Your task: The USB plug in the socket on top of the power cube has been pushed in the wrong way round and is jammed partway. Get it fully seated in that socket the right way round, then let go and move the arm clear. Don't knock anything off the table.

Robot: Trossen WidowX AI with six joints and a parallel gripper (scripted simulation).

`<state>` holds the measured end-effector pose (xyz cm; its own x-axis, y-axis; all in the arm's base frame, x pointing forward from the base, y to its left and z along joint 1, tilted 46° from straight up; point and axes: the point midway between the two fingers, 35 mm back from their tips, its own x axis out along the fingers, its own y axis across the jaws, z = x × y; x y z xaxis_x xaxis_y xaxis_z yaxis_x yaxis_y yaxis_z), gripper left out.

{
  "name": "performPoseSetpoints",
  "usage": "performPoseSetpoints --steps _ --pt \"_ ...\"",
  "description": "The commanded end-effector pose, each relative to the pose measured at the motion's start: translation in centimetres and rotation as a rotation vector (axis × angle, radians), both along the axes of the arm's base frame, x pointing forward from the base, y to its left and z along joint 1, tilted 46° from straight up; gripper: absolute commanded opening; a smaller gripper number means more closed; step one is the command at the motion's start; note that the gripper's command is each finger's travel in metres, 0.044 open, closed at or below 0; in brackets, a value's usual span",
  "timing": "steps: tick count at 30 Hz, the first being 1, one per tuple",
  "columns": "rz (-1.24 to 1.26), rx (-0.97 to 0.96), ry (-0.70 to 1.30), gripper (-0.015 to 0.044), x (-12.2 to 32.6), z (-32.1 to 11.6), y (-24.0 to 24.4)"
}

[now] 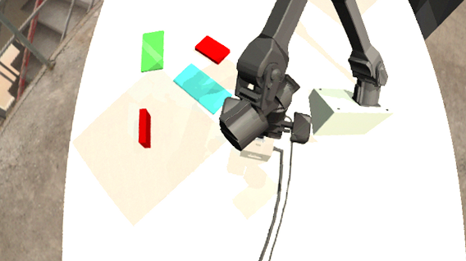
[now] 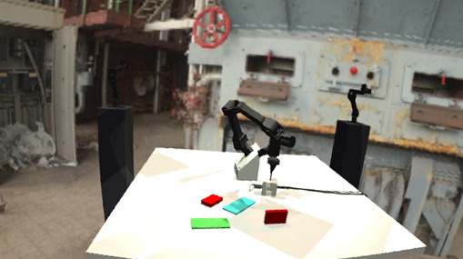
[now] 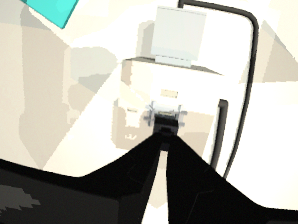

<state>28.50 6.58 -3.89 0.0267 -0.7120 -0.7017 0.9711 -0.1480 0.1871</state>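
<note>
The power cube (image 1: 254, 153) (image 2: 268, 190) (image 3: 194, 90) stands upright on the table, below the arm's wrist. My gripper (image 2: 270, 178) (image 3: 165, 140) points down at the cube's top and is shut on the small USB plug. The plug (image 3: 165, 111) shows as a silvery, partly clear piece just ahead of the fingertips, over the top face; the fingers cover the rest. How deep it sits in the socket, and which way round it is, cannot be told. The arm hides the fingertips and plug in the top view.
A pale plug block (image 3: 178, 34) with a dark cable (image 3: 255, 40) sits at one side of the cube; another cable (image 3: 220, 130) leaves a neighbouring side. A cyan slab (image 1: 203, 88), green slab (image 1: 152, 52), flat red block (image 1: 212, 49) and upright red block (image 1: 145, 128) lie or stand nearby.
</note>
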Motion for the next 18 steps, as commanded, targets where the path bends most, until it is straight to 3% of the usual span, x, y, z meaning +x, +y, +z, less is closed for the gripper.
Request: performPoseSetpoints --steps 1,18 --pt "0.004 -0.003 0.000 0.0000 0.04 -0.05 -0.09" --pt "0.004 -0.003 0.000 0.0000 0.05 -0.19 -0.24"
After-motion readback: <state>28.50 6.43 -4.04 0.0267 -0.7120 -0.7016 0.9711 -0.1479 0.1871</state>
